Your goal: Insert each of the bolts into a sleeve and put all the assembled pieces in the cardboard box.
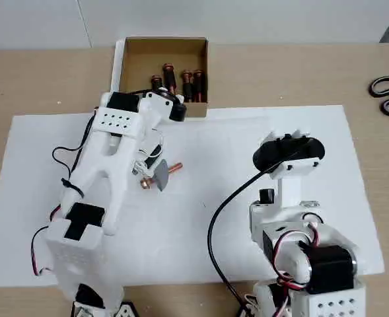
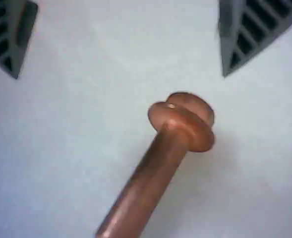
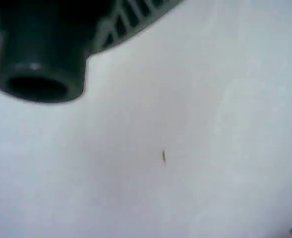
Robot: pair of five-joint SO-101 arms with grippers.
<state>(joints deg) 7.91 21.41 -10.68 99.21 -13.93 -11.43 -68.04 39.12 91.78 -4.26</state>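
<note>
A copper bolt lies on the white paper, its flanged head away from the wrist camera. My left gripper hangs open just above it, one grey finger on each side, and a grey fingertip partly covers the bolt from above. My right gripper hovers over the paper to the right, shut on a black sleeve whose hollow end faces the paper. The cardboard box at the back holds several assembled pieces.
The white paper sheet covers the middle of the wooden table. Scissors lie at the far right edge. The left arm's wrist sits close to the box's front wall.
</note>
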